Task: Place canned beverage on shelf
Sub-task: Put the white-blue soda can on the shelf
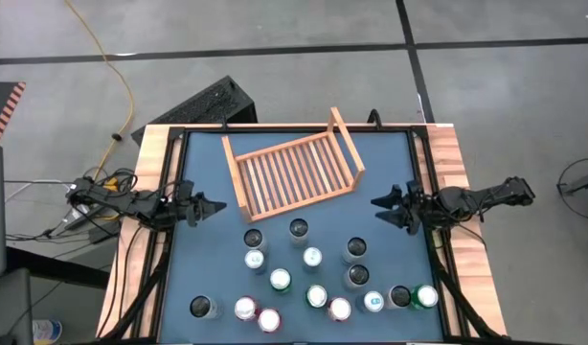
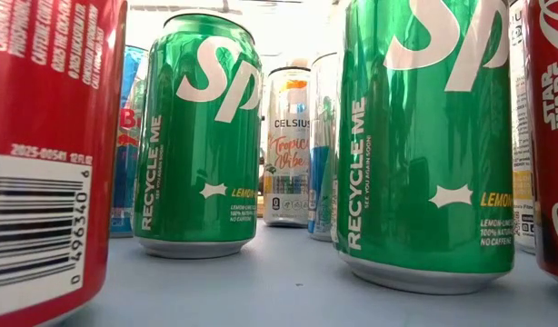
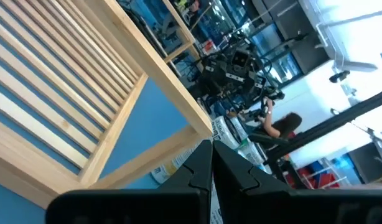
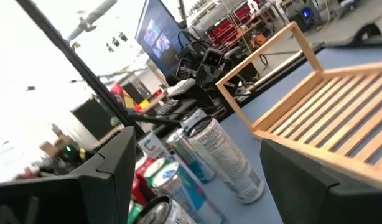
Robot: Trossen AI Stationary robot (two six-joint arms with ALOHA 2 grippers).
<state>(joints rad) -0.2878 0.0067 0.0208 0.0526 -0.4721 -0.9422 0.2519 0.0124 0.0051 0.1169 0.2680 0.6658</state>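
Observation:
The light-brown slatted wooden shelf point(image 1: 294, 171) lies flat on the blue table top at the far middle, with no cans on it. Several cans stand upright on the near half of the table, among them a dark-topped one point(image 1: 299, 228) and a green one point(image 1: 281, 280). Green cans point(image 2: 199, 136) fill the low view. My left gripper point(image 1: 217, 206) is shut and empty at the table's left edge, level with the shelf's near side. My right gripper point(image 1: 378, 209) is open and empty at the right edge. The shelf also shows in both wrist views point(image 3: 73, 93) point(image 4: 328, 118).
The table has black side rails point(image 1: 152, 182). Cans cluster toward the near edge, including a red one point(image 1: 268, 319) and a green one at the near right point(image 1: 426, 296). A bare strip of blue table point(image 1: 323, 206) lies between the shelf and the cans.

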